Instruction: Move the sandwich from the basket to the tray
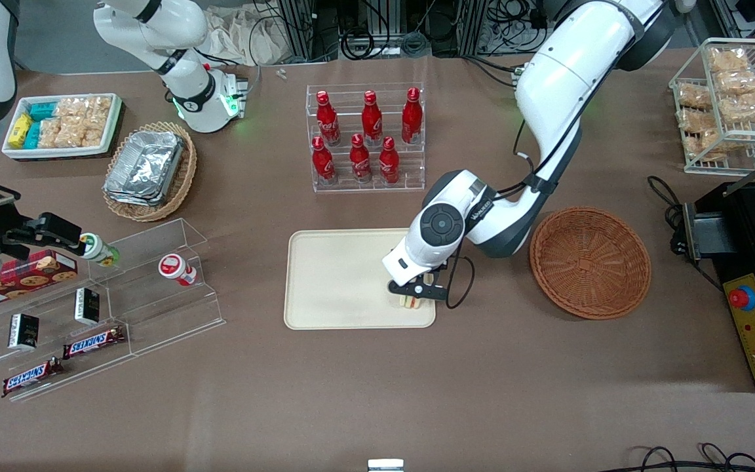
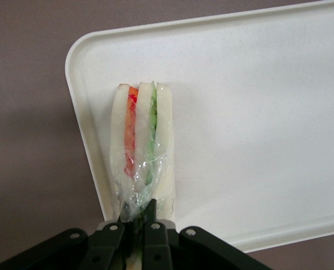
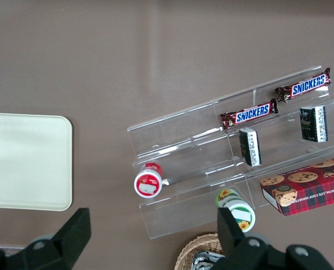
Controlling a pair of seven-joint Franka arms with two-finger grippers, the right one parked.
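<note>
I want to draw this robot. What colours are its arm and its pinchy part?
The arm is glossy white with dark grey joint bands and a round grey cap at the wrist. Thin black cables run along it. The end effector, over the tray, is black with two slim fingers.

tool (image 1: 415, 293) low over tray (image 1: 338, 275) corner nearest basket (image 1: 590, 261), gripping sandwich (image 2: 142, 152), bottle rack (image 1: 366, 137) well apart

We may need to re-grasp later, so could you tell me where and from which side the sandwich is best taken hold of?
Grip the sandwich across its flat bread faces at one end, coming from above. It stands on edge on the tray with the filling stripes facing up, so the broad faces are open to the fingers. The gripper is shut on that end in just this way, near the tray's corner, probably a sound hold.
</note>
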